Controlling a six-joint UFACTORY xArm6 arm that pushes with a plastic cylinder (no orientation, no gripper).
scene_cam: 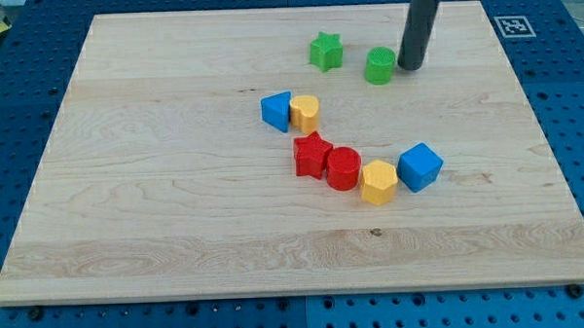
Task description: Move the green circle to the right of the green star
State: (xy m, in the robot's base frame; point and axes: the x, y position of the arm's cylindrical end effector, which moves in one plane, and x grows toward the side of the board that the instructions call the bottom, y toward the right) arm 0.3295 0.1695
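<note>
The green circle (379,65) stands on the wooden board near the view's top, right of the green star (325,51), with a small gap between them. My tip (409,66) is down on the board just at the circle's right side, touching it or nearly so. The dark rod rises from there out of the view's top.
A blue triangle (277,111) and a yellow heart (305,112) sit together at the board's middle. Below them a red star (312,155), red circle (343,168), yellow hexagon (378,181) and blue cube (420,166) form a touching row. The board (157,208) lies on a blue pegboard table.
</note>
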